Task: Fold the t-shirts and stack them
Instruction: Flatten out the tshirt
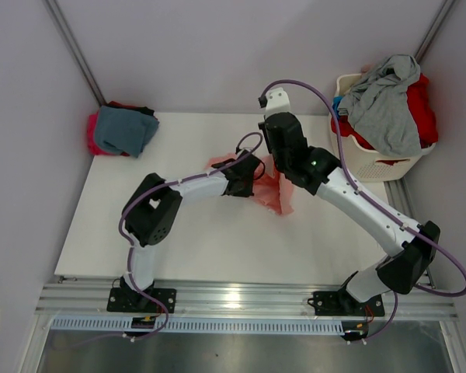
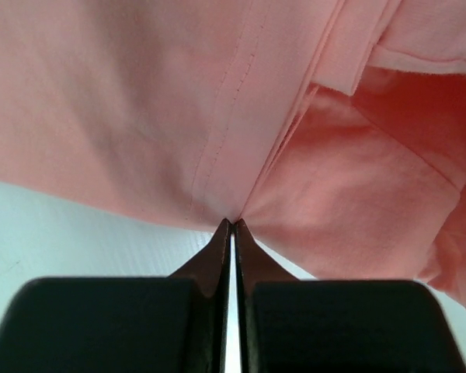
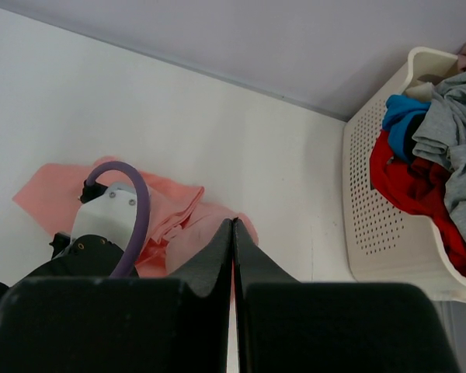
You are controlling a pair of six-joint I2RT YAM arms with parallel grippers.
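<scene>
A salmon-pink t-shirt [image 1: 276,194] lies crumpled mid-table. My left gripper [image 1: 258,180] is shut on a seamed edge of it; in the left wrist view the fingertips [image 2: 231,221] pinch the pink cloth [image 2: 140,116] just above the white table. My right gripper [image 1: 278,167] hovers over the shirt's right part, shut, with pink cloth [image 3: 179,210] at its tips [image 3: 233,221] and a pink sliver between the fingers. A folded stack of t-shirts [image 1: 123,130], teal-blue on top of magenta and black, sits at the back left.
A white perforated laundry basket [image 1: 373,159] stands at the back right, holding a grey shirt [image 1: 388,101] and a red one [image 1: 423,109]. The right wrist view shows its wall [image 3: 373,225] with blue cloth [image 3: 400,116] inside. Walls close off the back and sides.
</scene>
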